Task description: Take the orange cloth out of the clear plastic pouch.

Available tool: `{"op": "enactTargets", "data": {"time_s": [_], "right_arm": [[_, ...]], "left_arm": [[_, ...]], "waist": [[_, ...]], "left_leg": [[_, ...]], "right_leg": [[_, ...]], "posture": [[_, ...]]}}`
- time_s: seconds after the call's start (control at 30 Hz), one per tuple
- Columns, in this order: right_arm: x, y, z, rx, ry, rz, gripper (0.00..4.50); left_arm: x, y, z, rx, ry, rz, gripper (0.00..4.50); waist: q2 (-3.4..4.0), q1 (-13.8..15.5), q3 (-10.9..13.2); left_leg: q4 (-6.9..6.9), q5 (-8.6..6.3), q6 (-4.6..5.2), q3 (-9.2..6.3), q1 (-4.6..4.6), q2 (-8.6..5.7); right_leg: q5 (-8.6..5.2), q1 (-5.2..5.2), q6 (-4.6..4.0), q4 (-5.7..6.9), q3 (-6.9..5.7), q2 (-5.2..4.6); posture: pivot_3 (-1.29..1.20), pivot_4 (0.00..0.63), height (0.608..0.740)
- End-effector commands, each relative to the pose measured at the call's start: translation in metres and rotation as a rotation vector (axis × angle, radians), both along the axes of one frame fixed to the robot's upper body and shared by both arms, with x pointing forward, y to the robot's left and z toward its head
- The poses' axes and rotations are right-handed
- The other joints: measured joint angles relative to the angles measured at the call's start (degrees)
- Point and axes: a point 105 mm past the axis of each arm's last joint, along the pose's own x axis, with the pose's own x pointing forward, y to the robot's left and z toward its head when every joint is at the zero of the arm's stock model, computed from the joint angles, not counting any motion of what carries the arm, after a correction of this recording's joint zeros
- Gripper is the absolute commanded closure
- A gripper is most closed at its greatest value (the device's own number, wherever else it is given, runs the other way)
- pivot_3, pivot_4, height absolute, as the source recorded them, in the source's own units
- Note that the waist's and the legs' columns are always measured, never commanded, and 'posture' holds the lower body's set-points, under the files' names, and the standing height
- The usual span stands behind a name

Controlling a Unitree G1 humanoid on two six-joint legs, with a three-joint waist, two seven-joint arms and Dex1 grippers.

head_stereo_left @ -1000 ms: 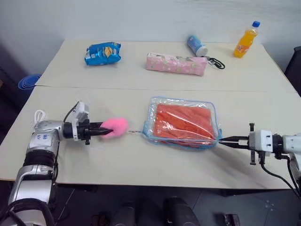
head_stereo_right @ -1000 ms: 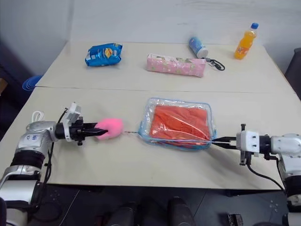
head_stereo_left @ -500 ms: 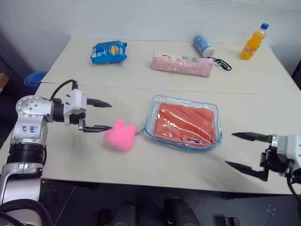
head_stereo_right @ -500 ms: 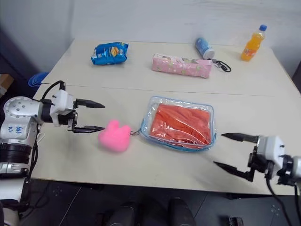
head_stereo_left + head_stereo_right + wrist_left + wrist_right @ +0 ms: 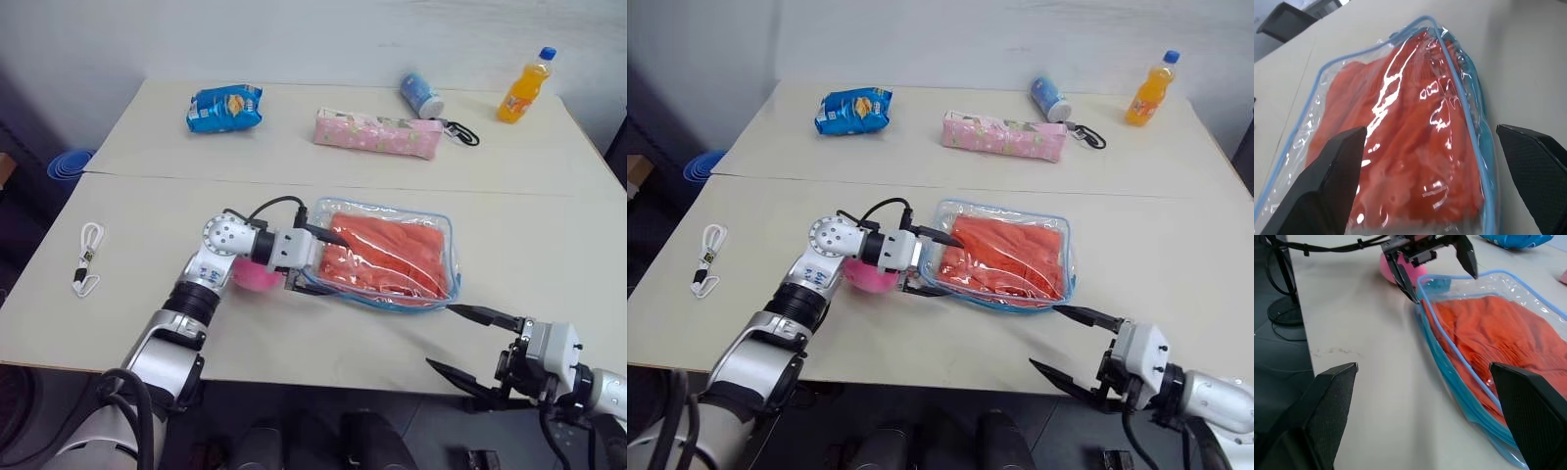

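On the counter [image 5: 147, 294] in front of us lies the clear plastic pouch [image 5: 446, 235], flat, with the orange cloth [image 5: 387, 255] folded inside and filling most of it. Our left pincer [image 5: 315, 260] stands spread wide at the pouch's left end, one finger above the blue trim and one below it, gripping nothing. Our right pincer [image 5: 472, 342] hangs open too, near the counter's front edge, just off the pouch's near right corner. We judge the pouch light and slick, its film likely to slide under any push, so one pincer should pin the stiffer blue trim. The cloth looks soft and limp; we would pinch a fold through the opening and draw it out steadily, expecting it to bunch and drag against the plastic.
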Motion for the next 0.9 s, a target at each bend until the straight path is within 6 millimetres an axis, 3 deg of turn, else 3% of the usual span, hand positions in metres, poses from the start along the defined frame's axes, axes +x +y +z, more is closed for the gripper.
{"op": "enactTargets", "data": {"time_s": [0.03,0.43,0.67,0.9], "right_arm": [[-0.006,0.005,0.006,0.003,-0.051,-0.008,0.00],[-0.008,0.005,0.003,0.008,-0.068,-0.052,0.00],[-0.008,0.013,0.008,0.026,-0.075,-0.026,0.00],[0.011,0.051,0.014,0.063,-0.008,0.026,0.00]], "left_arm": [[0.001,0.002,0.002,0.024,-0.001,-0.014,0.92],[0.005,-0.003,0.006,-0.033,0.072,0.006,4.49],[0.007,-0.006,0.021,-0.160,0.309,0.056,4.49],[0.004,-0.017,0.036,-0.246,0.511,0.101,4.49]], "waist": [[0.00,0.1,0.0],[-0.01,0.3,0.0],[-0.01,0.3,0.0],[-0.01,0.2,0.0]], "left_leg": [[0.00,0.00,0.00,-0.02,0.00,0.00],[0.03,0.00,0.00,-0.03,0.00,-0.01],[0.03,0.00,0.01,-0.05,0.00,-0.01],[0.09,0.10,-0.18,-0.10,0.01,0.00]], "right_leg": [[0.00,0.00,0.00,0.01,-0.02,0.00],[0.00,0.02,0.00,0.01,-0.03,-0.01],[0.00,0.02,0.00,0.05,-0.03,-0.01],[0.00,0.01,0.00,0.10,-0.03,-0.03]], "posture": [[0.00,0.150,0.740],[0.00,0.150,0.740],[0.00,0.150,0.740],[0.00,0.150,0.740]]}}
